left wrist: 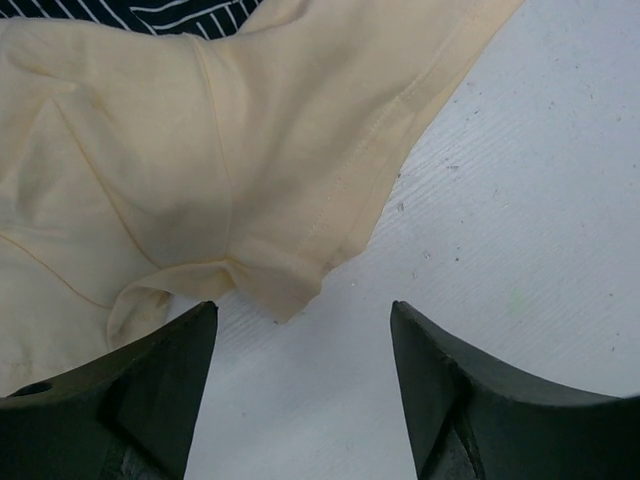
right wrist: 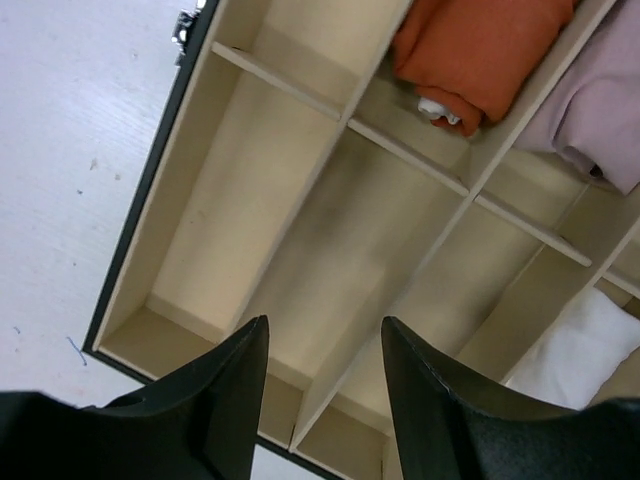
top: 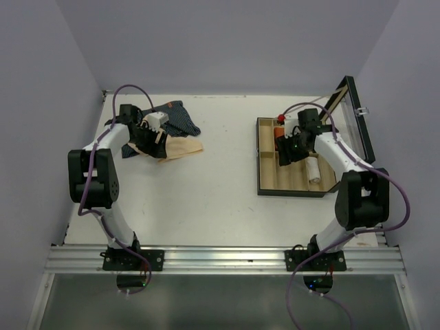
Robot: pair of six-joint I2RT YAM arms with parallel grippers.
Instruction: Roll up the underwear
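Top external view puts two loose garments at the far left of the counter (top: 220, 206). The beige underwear (top: 184, 148) lies flat and creased, partly over the navy striped underwear (top: 177, 117), which is spread out behind it. Neither is rolled.

Low over the near hem of the beige piece hovers the left claw (left wrist: 302, 312), jaws apart with nothing between them. One finger is just beside a folded corner of the cloth and the other is over bare counter.

On the right, the wooden box (top: 259, 161) stands with its lid (top: 361, 120) up. The right claw (right wrist: 323, 328) hangs above its compartments, released and empty.

Some compartments hold cloth: an orange roll (right wrist: 480, 50), a mauve roll (right wrist: 595, 95) and a white roll (right wrist: 585, 350) near the claw. That white roll is probably the small pink-and-white garment, though the wrist view does not settle it.

My judgement is that three pieces are rolled and stowed and two remain, with the beige one looking next.
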